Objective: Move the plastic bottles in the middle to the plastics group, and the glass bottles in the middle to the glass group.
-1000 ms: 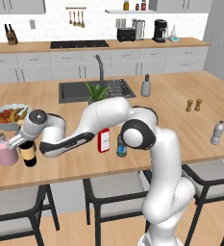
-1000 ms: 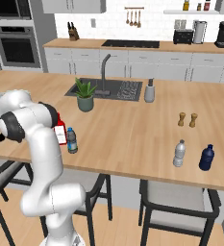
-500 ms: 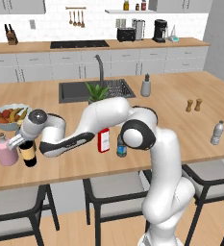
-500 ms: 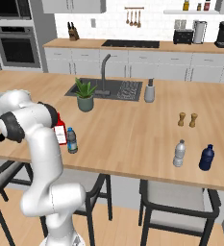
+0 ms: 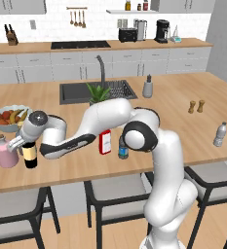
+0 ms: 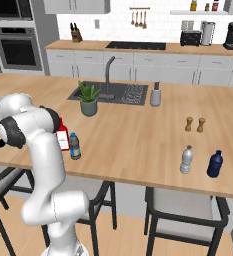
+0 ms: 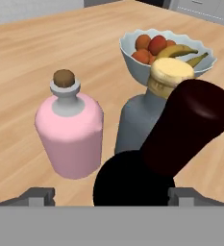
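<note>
The tall dark wine bottle with the red cap and cream label stands upright on the wooden worktop near its left end. It is just beside the squat pink bottle with a short neck and in front of the pale bowl of fruit. In the hand view the squat grey-blue bottle with a tan stopper sits close behind it, so we judge the wine bottle to be set down within the glass group.

The hand is over the bottle's upper part, looking down along it at a slant. Its two finger tips stand wide apart with the dark body between them. The left tip is clear of the glass; whether the right tip touches it we cannot tell. We read the hand as spread open and gripping nothing.

What matters for the next move is that the bottle's long axis slants up to the right in the hand view, with the pink and grey-blue bottles close ahead. We judge the hand should back out upward or toward the arm, not sideways, or it could knock the bottle into its neighbours.

Well to the right, in the middle of the worktop, the flat red bottle with a white label and the small clear water bottle with a blue cap stand just beside each other, not yet sorted. Far to the right wait the clear bottle with a pale cap and the dark blue bottle next to it.
</note>
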{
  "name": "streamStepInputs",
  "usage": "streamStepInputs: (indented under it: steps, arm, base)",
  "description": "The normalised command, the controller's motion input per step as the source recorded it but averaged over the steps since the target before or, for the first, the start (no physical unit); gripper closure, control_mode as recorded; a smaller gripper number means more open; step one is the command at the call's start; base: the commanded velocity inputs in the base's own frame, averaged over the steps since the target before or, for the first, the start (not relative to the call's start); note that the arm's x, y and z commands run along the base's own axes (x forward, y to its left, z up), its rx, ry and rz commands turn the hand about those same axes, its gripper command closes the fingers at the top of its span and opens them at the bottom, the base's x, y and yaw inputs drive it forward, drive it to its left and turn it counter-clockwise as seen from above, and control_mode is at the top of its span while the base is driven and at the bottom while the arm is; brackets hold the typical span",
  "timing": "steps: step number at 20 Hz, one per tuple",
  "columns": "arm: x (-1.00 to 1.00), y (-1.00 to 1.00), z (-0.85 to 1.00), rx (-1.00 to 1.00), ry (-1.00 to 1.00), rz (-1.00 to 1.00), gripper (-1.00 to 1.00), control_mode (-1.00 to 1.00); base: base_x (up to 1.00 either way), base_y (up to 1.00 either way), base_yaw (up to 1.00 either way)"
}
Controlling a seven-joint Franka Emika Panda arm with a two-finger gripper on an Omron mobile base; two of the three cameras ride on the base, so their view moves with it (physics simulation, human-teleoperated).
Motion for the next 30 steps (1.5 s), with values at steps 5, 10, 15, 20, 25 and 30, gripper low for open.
streamStepInputs:
  steps: [5,10,15,20,25,30]
  arm:
    - [0.0,-0.01,0.0,0.0,0.0,0.0,-1.0,-1.0]
    - [-0.01,-0.09,0.12,0.0,0.0,0.0,-1.0,-1.0]
    - [-0.38,-0.45,0.33,0.11,-0.03,-0.05,-1.0,-1.0]
    - [-0.45,-0.64,0.55,0.23,-0.02,-0.03,-1.0,-1.0]
    - [-0.16,-0.49,0.71,0.14,0.01,-0.01,-1.0,-1.0]
    - [0.02,-0.71,0.97,-0.05,0.32,-0.05,-1.0,-1.0]
  base:
    - [0.0,0.0,0.0]
    - [0.0,0.0,0.0]
    - [0.0,0.0,0.0]
    - [0.0,0.0,0.0]
    - [0.0,0.0,0.0]
    - [0.0,0.0,0.0]
